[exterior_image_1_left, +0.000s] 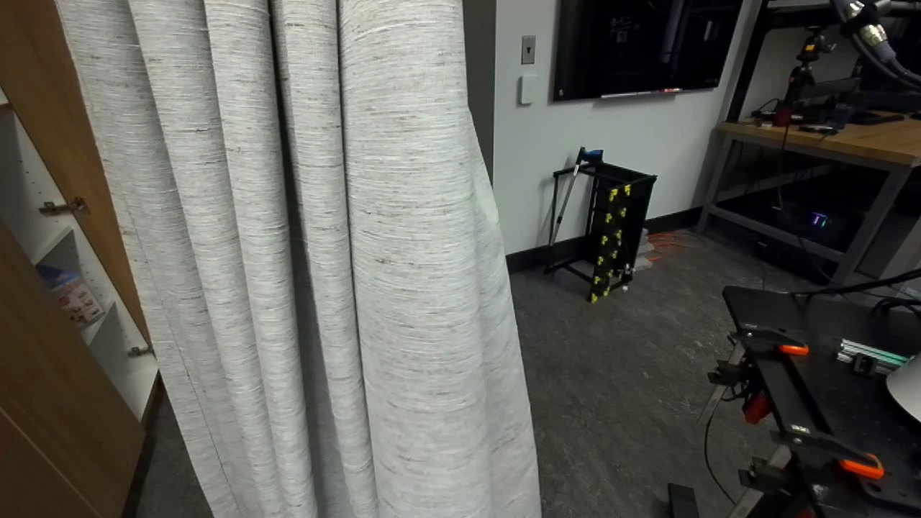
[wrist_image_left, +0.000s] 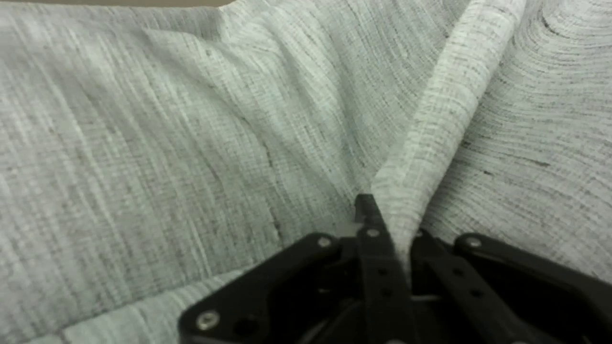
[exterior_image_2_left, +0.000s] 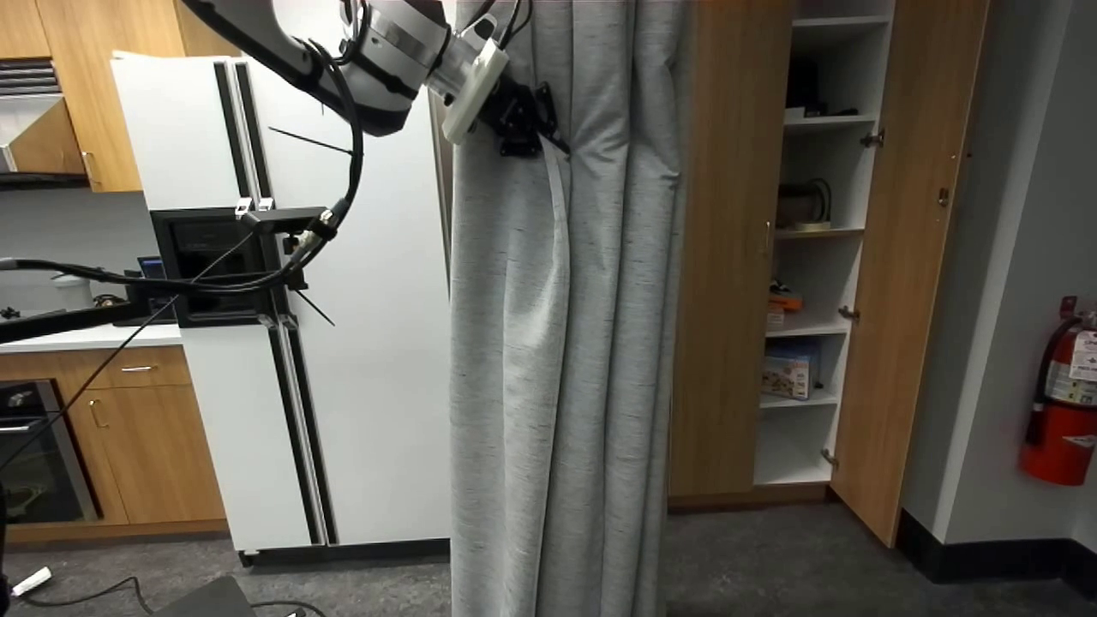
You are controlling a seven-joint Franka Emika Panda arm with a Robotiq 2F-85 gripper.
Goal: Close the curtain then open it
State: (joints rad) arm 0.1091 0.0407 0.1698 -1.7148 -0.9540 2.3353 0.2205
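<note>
Curtain (exterior_image_2_left: 600,360) position: suspended with its long axis vertical, in front of the wooden cabinet (exterior_image_2_left: 728,257) and beside the white refrigerator (exterior_image_2_left: 377,343), as seen in an exterior view; its top and lower edge lie out of frame. Claw (wrist_image_left: 399,239) state: jaws pressed together, pinching a narrow fold (wrist_image_left: 442,119) of the curtain, which runs between them in the wrist view. The arm (exterior_image_2_left: 394,43) reaches in from the refrigerator side and meets the curtain on its upper visible part; from the claw the pinched fold drops down the cloth, and more of the pleated width lies toward the cabinet than toward the refrigerator. Because the long axis is vertical, the next move should presumably be a sideways traverse across that axis, at steady height, so that the remaining pleats follow the pinch point. Whether this grasp serves the closing or the opening stroke cannot be determined. Caution: the gathered fold is narrow and may slip free if the pull is abrupt or is directed away from the line of travel.
</note>
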